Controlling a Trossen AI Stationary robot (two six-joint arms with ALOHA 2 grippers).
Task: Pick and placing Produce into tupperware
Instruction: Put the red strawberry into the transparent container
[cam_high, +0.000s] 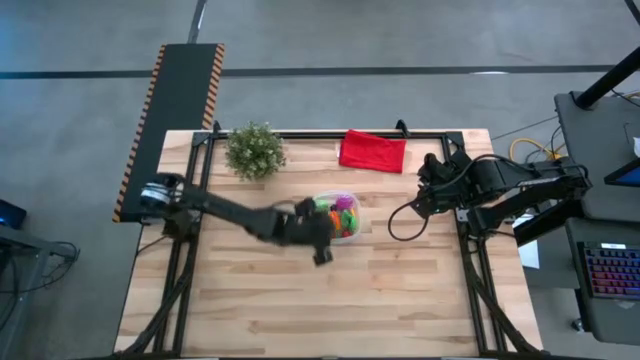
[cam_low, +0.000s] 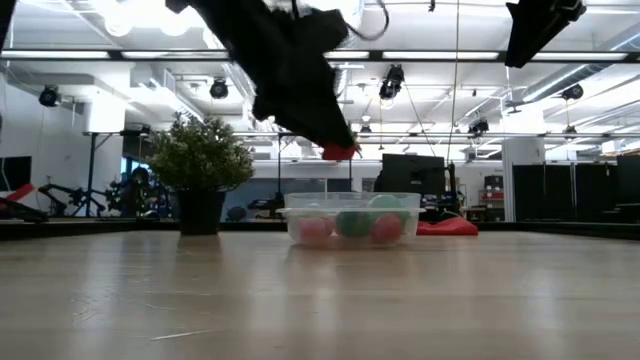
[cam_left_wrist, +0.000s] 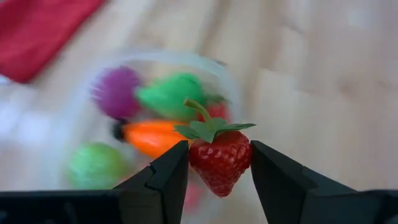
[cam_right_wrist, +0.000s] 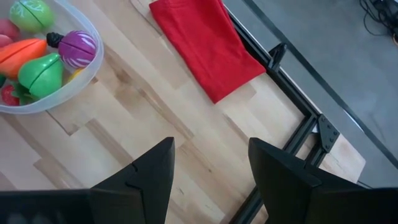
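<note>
My left gripper is shut on a red toy strawberry with green leaves. It hangs in the air over the near edge of the round clear tupperware, as the low view shows for the strawberry and the tupperware. Inside the tupperware lie purple, orange and green toy pieces. My right gripper is open and raised over the table's far right part, touching nothing. My left gripper pinches the strawberry's red body between its two fingers, one finger on either side, with the leafy top sticking out past the fingertips. The fingers slant downward from the table's left. The strawberry is lifted clear, above the tupperware.
A bushy green potted plant stands at the far edge, left of the tupperware. A red folded cloth lies at the far edge, to its right. Bare wooden tabletop spreads across the near half. A black frame borders the table.
</note>
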